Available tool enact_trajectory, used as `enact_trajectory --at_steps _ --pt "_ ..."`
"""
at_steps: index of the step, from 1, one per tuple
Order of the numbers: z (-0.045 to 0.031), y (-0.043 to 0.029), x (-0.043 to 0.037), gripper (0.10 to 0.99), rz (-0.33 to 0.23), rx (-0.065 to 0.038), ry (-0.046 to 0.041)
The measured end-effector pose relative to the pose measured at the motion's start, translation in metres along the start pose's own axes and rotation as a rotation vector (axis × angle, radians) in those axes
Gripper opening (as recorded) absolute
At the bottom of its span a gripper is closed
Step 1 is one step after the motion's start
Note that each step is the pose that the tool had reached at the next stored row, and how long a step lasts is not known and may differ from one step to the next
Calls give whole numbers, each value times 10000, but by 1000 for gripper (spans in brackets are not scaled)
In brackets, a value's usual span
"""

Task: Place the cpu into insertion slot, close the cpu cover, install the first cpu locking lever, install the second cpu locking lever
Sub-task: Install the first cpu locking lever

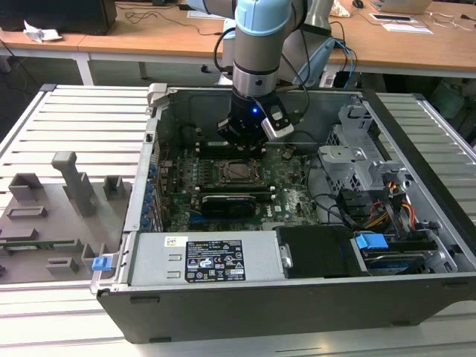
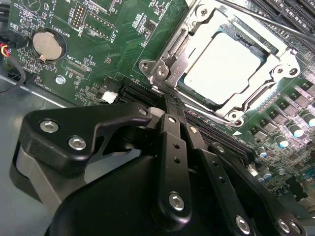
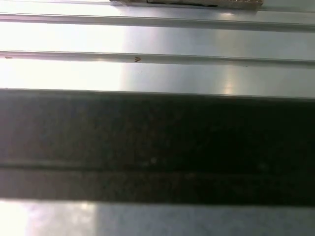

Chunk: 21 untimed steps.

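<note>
One open computer case [image 1: 416, 216] is lying on a slatted metal table [image 1: 82, 119], with one grey fixture tray [image 1: 52, 216] sitting beside it at the exterior view's left and a wooden desk [image 1: 416, 44] running behind. One robot arm [image 1: 260, 44] is reaching down into the case, partly blocking the far part of the green board [image 1: 290, 195]. One power supply box [image 1: 201, 260] is sitting along the near wall, one drive cage [image 1: 357, 160] at the exterior view's right, with loose cables [image 1: 387, 204] trailing near it. One long black card slot [image 2: 142, 96] is running just beside the socket [image 2: 170, 54]. The cover [image 2: 268, 69] is lying down flat over the socket, its window framing the chip [image 2: 221, 66], which is sitting in the socket. The gripper [image 2: 172, 110] is hanging just beside the socket's edge, fingers [image 2: 170, 142] pressed narrow together, holding nothing. One round coin battery [image 2: 48, 45] is sitting well apart on the board.
</note>
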State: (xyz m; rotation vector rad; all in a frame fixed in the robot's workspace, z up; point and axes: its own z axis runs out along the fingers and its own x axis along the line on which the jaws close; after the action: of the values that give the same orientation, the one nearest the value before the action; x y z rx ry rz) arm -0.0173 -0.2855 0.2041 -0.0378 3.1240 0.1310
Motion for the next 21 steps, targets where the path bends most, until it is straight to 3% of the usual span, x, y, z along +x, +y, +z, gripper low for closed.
enact_trajectory --at_steps 16,18,19,21 --pt "24 -2 1 106 0 53 5" --pt "4 0 0 106 0 50 2" --pt "-69 6 -1 106 1 52 12" --pt "-73 -39 -2 106 1 51 17"
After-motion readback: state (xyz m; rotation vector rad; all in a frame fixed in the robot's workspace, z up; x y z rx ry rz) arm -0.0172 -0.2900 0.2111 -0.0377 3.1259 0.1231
